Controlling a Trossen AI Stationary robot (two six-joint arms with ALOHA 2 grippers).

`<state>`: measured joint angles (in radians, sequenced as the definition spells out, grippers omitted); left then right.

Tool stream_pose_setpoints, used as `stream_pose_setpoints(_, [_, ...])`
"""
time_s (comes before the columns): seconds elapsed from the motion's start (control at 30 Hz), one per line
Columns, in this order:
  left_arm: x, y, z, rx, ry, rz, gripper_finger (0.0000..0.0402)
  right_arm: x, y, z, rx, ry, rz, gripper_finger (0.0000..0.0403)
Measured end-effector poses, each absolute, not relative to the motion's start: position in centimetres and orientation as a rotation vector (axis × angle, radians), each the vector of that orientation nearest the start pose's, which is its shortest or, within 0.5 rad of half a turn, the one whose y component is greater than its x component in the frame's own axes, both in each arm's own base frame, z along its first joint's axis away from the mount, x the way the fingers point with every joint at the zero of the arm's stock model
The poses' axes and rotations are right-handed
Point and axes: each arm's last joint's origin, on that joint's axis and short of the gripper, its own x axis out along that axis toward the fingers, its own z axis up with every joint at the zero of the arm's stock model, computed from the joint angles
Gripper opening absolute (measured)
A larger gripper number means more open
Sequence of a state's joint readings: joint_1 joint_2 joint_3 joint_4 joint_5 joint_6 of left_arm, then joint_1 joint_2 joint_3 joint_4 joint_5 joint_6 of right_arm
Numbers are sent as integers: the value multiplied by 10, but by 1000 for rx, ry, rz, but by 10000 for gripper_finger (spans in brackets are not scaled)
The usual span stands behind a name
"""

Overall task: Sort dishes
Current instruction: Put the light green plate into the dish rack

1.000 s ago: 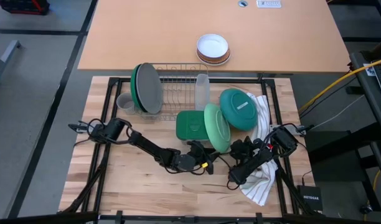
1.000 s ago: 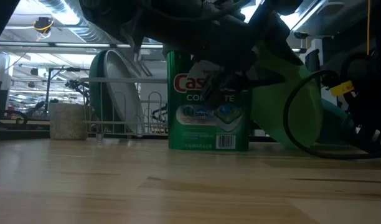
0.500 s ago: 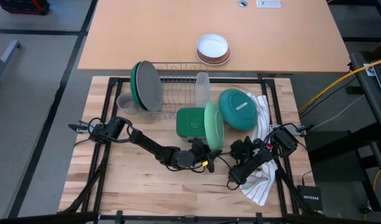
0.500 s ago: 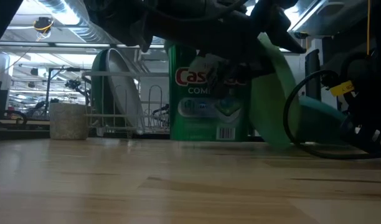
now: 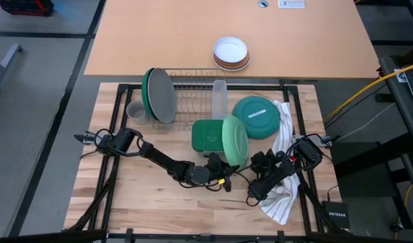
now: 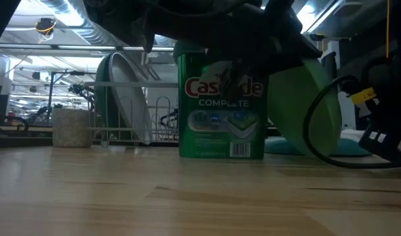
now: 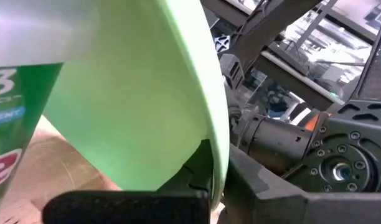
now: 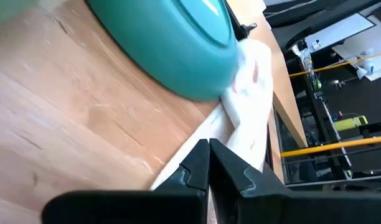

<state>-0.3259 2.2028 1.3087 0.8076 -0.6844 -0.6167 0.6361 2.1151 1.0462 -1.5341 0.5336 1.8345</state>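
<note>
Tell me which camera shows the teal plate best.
The high view: the teal plate shows whole from above, lying upside down beside the towel. The right wrist view catches only part of its rim and underside. The low view shows a sliver behind the light green plate; the left wrist view, nothing.

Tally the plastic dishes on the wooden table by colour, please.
Dark green plate: 1
Grey plate: 1
Light green plate: 1
Teal plate: 1
Grey mug: 1
Total: 5
</note>
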Motion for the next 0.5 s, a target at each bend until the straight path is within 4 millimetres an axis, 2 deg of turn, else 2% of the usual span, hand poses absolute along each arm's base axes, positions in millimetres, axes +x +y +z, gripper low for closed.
stream_pose_setpoints(0.3, [442,-148,160,-548,-64,331,6,206,137,97,-277,1170,-1461,7])
stream_pose_setpoints(0.5, [439,-155,172,-514,-138,285,4,199,153,112,-238,1110,-1410,7])
